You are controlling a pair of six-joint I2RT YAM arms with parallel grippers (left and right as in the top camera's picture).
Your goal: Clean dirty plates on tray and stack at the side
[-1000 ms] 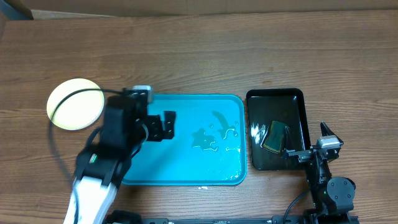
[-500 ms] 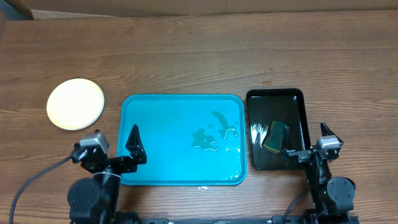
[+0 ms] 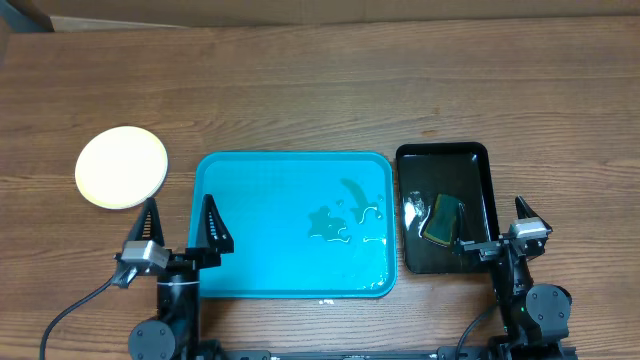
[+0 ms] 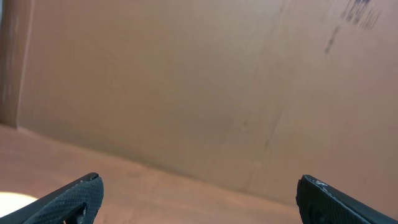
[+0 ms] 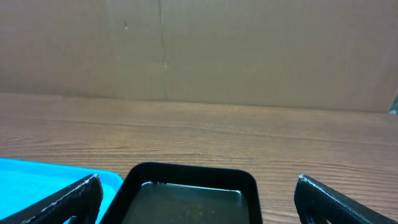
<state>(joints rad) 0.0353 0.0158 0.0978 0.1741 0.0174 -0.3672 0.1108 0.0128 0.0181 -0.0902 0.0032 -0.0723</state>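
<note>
Plates [image 3: 121, 167]: on the bare wood table [image 3: 330, 90], well left of the tray [image 3: 260, 210] and apart from it. From overhead only one pale round disc shows, so it's possibly a stack, but I can't count layers.

Tray: centre of the table, with shallow water puddles [image 3: 345, 225] toward its right half.

Black tray [image 3: 441, 151]: just beside the tray's right rim, holding a dark green sponge [image 3: 442, 218].

Left gripper [image 3: 180, 203]: raised at the near edge with its jaws spread wide and nothing between them. One finger overlaps the tray's left rim.

Right gripper [image 5: 198, 183]: at the near right, jaws wide apart and gripping nothing. It faces the black tray.

Cardboard wall [image 4: 186, 81]: closes off the far side.
</note>
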